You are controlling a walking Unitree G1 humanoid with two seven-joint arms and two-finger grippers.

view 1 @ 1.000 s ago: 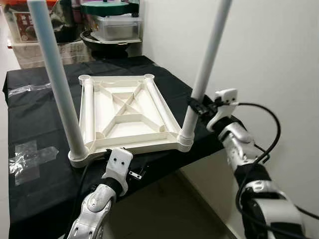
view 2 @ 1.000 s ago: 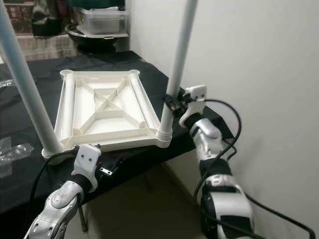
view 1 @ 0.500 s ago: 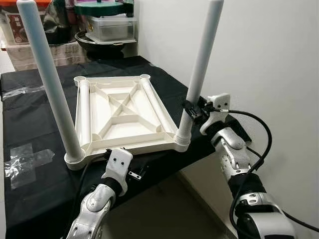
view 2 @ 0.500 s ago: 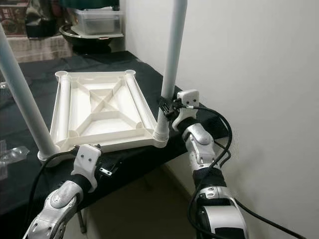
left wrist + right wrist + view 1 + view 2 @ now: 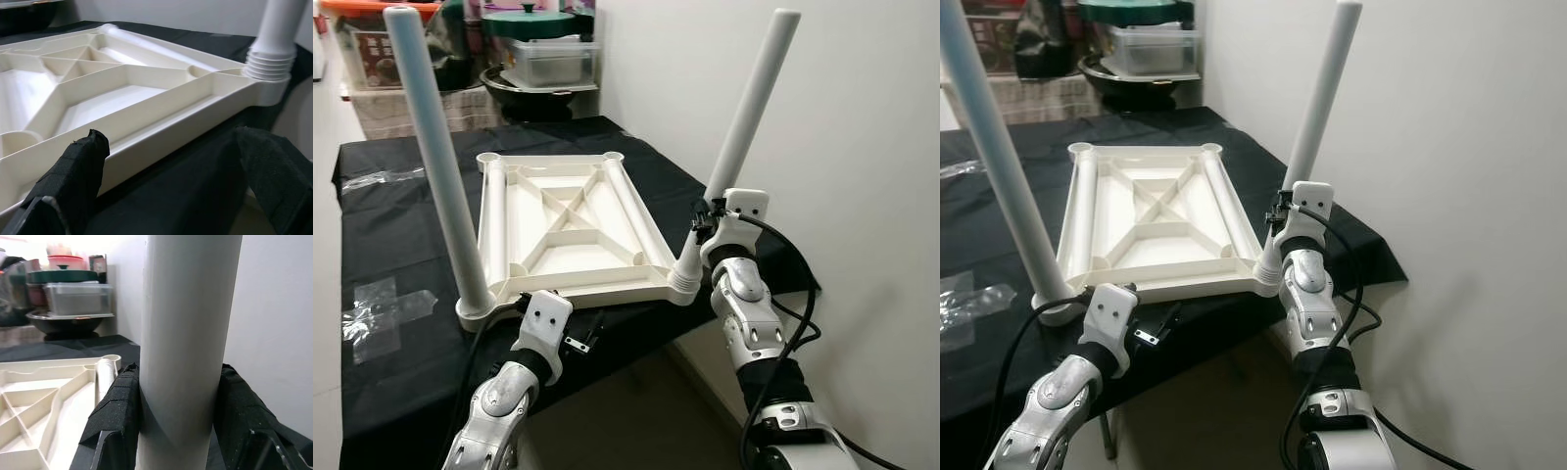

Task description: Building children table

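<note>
A white plastic tabletop (image 5: 570,227) lies upside down on a black-covered table (image 5: 401,245). Two pale legs stand in its near corners. The left leg (image 5: 435,162) rises from its socket with nothing holding it. The right leg (image 5: 744,122) leans to the right, and my right gripper (image 5: 178,372) is shut on it just above the threaded socket (image 5: 683,279). My left gripper (image 5: 171,142) is open at the tabletop's near edge with nothing between its fingers (image 5: 80,171). In the eye view it sits just above the black cloth.
A white wall (image 5: 862,147) runs close along the right of the table. Storage boxes and a dark pot with a green lid (image 5: 533,44) stand at the back. Clear tape (image 5: 382,304) is stuck on the cloth at the left. Bare floor (image 5: 636,411) lies below the table's front.
The camera has shifted. My right forearm has swung in under the right leg with the gripper staying on it, and that leg leans slightly more to the right. The left gripper has held still.
</note>
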